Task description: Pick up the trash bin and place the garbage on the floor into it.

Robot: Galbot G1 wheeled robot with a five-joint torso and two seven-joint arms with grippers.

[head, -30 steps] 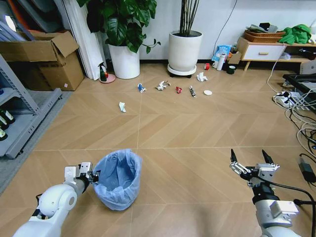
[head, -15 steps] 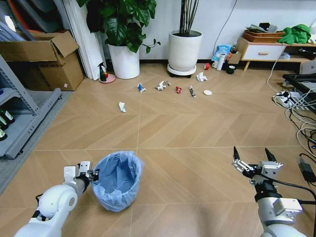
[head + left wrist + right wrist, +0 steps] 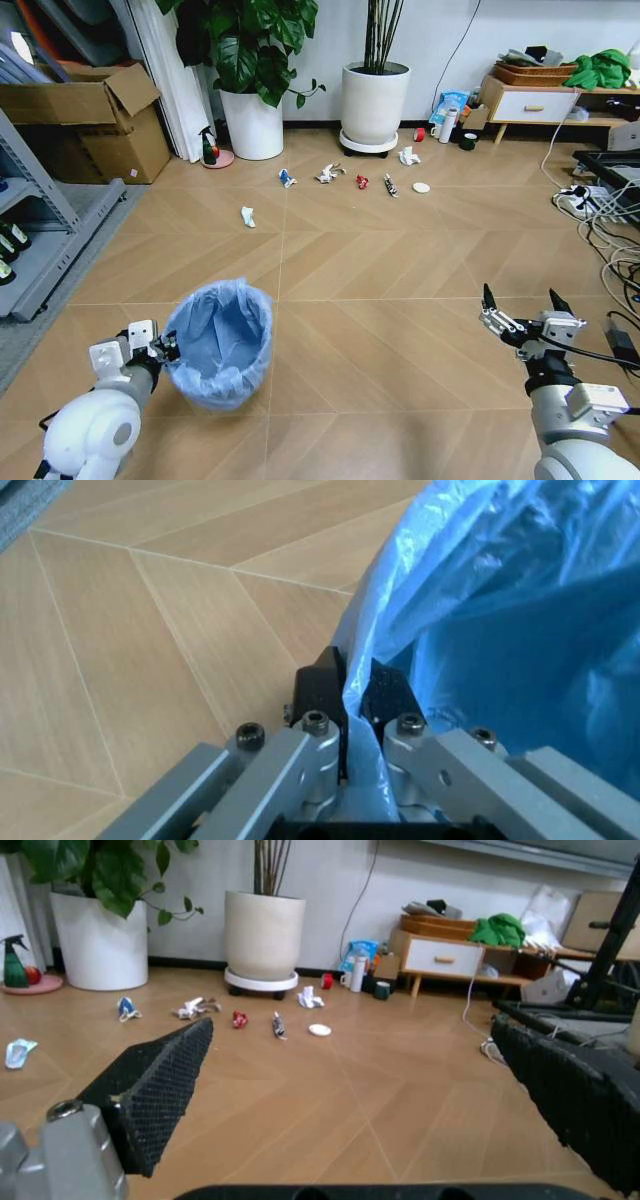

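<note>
Floor (image 3: 400,270) of tan wood-look tiles in herringbone, running back to a white wall; two large white plant pots (image 3: 374,103) stand against that wall, a cardboard box (image 3: 95,115) and grey shelving at the robot's left, a low wooden cabinet (image 3: 530,100) and a tangle of cables (image 3: 600,215) at its right. Garbage (image 3: 362,181) lies scattered in a loose row on the floor before the pots: crumpled white paper wads, a blue-white wrapper (image 3: 287,178), a red scrap, a dark narrow wrapper, a white round disc (image 3: 421,187), and one wad (image 3: 247,216) apart, nearer the robot; the scraps are too small to tell further. Trash bin (image 3: 220,342), lined with a crinkled light-blue bag, low at the robot's left, tilted with its mouth toward the room; whether its base touches the floor cannot be told. Left gripper (image 3: 164,347) at the bin's near-left rim, arm bent low; its dark fingers (image 3: 325,682) are pinched closed on the bag-covered rim, one either side. Right gripper (image 3: 522,310) hovers over bare floor at the robot's right, well apart from bin and garbage, its fingers (image 3: 160,1080) spread wide, holding nothing.
</note>
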